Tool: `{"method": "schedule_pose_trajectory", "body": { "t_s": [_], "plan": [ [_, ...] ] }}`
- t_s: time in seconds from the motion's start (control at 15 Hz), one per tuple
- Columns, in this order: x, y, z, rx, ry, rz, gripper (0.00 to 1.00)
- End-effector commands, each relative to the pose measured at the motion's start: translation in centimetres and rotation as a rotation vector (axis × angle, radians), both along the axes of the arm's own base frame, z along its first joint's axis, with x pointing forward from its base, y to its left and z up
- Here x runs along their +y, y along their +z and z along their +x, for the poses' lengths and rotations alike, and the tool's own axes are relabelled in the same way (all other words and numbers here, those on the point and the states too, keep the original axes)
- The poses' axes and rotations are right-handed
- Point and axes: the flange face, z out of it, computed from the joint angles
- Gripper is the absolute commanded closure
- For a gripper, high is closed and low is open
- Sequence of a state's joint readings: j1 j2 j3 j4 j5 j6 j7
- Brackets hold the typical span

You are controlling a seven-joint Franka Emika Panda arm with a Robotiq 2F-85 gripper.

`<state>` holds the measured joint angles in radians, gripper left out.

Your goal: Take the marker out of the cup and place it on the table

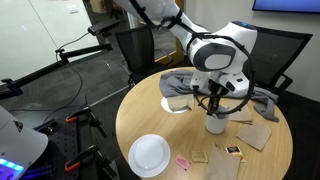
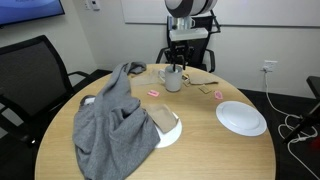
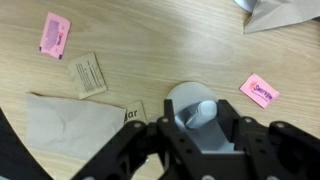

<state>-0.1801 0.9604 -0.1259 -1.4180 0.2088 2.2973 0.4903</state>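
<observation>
Near the edge of the round tan wooden table (image 2: 225, 150), the black gripper (image 3: 198, 125) hangs spread over a small white-grey mug (image 2: 173, 82). Its contents are blurred.

Matt wooden table (image 3: 150, 40), smooth cup (image 3: 192, 106)

Wrist view: cup (image 3: 193, 104) lower half hidden behind fingers (image 3: 150, 137); its inside blurred, white marker-like rod visible. Paper (image 3: 285, 12) cut by top edge. Exterior views: cup contents too small to read; finger gap unclear.
</observation>
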Motion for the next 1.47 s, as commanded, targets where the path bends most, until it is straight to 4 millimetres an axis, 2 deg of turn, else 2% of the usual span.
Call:
{"method": "schedule_pose_trajectory", "body": {
  "t_s": [0.0, 0.2, 0.33, 0.47, 0.73, 1.13, 1.2, 1.4],
  "plan": [
    [-0.5, -0.2, 0.7, 0.007, -0.004, 0.027, 0.77],
    [-0.6, -0.5, 0.9, 0.008, -0.004, 0.028, 0.99],
    [-0.5, -0.2, 1.1, 0.005, -0.001, 0.027, 0.95],
    [-0.4, 0.6, 0.9, 0.004, -0.002, 0.023, 0.95],
    [0.2, 4.5, -0.2, 0.007, 0.006, 0.013, 0.95],
    [1.6, 13.0, -2.3, -0.023, 0.078, -0.001, 0.95],
    [1.9, 14.3, -2.8, -0.025, 0.094, -0.002, 0.95],
    [2.8, 17.2, -6.1, -0.034, 0.146, -0.037, 0.95]
  ]
}}
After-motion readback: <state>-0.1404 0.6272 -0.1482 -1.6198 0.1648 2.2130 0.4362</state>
